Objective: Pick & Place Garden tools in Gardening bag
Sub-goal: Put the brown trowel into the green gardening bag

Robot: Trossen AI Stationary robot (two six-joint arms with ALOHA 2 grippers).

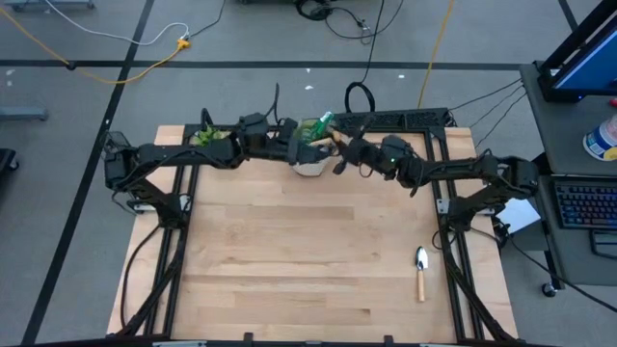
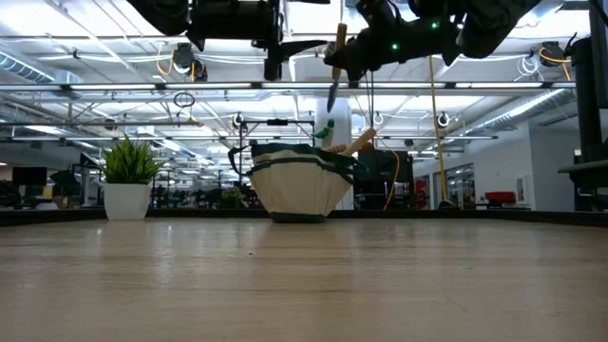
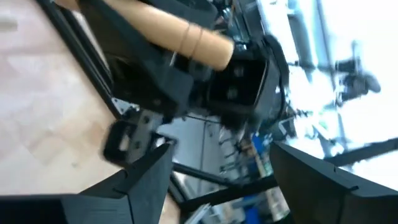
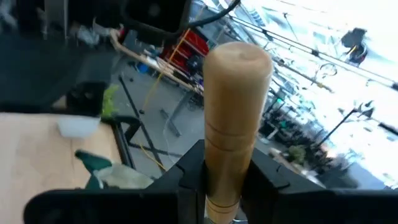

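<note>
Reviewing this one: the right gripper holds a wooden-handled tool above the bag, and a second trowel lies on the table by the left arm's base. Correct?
Not quite. The trowel on the table lies near the right arm's side, as the high view shows. The right gripper does hold a wooden-handled tool above the bag.

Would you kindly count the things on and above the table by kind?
Hand tools with wooden handles seen whole: 2 (trowel lying on the table, tool held over the bag)
Bags: 1
Potted plants: 1
Total: 4
</note>
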